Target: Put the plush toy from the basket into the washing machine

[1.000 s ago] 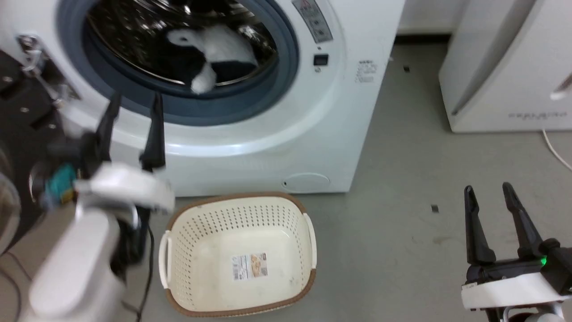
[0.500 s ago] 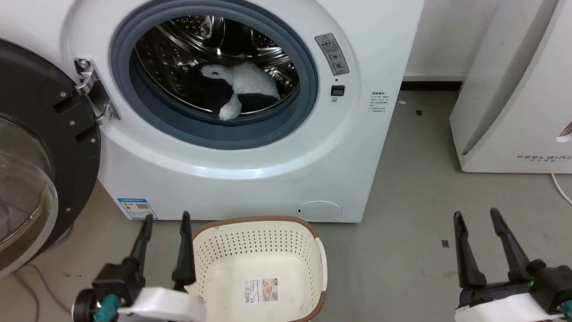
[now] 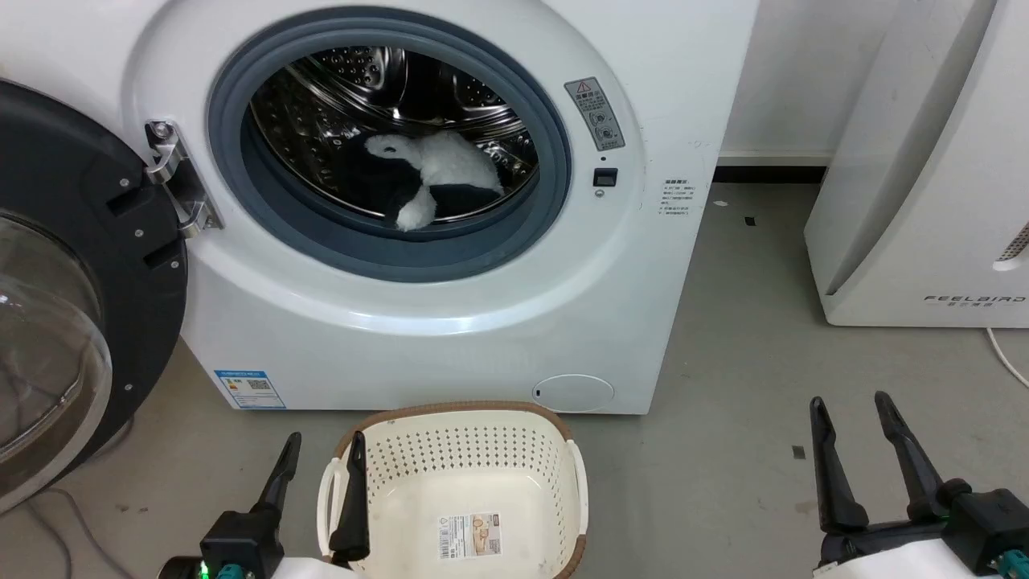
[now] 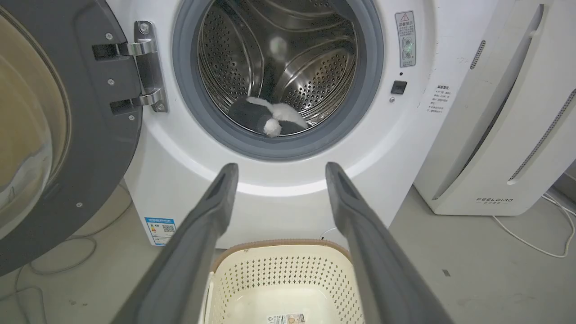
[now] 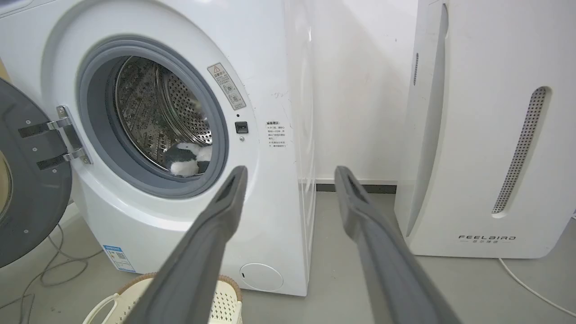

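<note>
The black-and-white plush toy lies inside the steel drum of the white washing machine, just behind the grey gasket; it also shows as the plush toy and the plush toy. The dark glass door hangs open at the left. On the floor before the machine stands the cream basket, holding nothing but its label. My left gripper is open at the basket's left rim, nothing between its fingers. Over bare floor at lower right, my right gripper is open too.
The white slanted FEELBIRD appliance stands to the right of the machine, a white cable trailing on the floor beside it. Grey cables lie under the open door. Grey floor stretches between machine and appliance.
My left arm has dropped from in front of the drum opening down to the basket's left rim. The head camera has tilted up and back, showing more of the machine.
</note>
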You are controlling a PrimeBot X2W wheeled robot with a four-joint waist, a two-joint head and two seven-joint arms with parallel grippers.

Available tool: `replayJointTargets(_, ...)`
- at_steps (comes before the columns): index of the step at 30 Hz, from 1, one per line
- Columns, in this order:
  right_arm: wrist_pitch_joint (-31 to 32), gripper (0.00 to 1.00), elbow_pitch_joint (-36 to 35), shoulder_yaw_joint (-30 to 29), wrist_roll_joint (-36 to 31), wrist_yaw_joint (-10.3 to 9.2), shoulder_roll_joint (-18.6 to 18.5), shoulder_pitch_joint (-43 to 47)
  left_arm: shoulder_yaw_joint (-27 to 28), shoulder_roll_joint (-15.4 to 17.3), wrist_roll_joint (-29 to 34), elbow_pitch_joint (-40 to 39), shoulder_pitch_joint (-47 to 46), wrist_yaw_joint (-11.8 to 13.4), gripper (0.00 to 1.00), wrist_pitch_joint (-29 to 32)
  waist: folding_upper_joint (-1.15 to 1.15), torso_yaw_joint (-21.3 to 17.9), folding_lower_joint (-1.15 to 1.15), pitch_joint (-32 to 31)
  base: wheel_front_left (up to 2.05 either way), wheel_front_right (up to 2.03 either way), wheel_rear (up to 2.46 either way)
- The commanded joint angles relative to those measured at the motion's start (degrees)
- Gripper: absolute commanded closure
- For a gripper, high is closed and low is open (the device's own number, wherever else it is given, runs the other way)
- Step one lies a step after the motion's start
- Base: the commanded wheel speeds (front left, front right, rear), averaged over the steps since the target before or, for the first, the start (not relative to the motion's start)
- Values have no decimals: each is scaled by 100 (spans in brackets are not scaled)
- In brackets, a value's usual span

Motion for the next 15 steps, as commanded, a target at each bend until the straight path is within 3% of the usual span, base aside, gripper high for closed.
replayJointTargets(1,-25,0,27,25,-7,-5,0,89,57,-73,40,74,54,-104,0,-25,-1,-1,1,-11,0,0,0)
replayJointTargets(2,0,100,22,18,0,0,0,2,48,-75,17,82,0,-115,100,0,-1,-2,1,-13,0,0,0)
replayJointTargets(15,105,100,16,30,-53,0,0,-27,94,-117,116,42,-23,-141,100,111,-1,-13,1,-19,0,0,0)
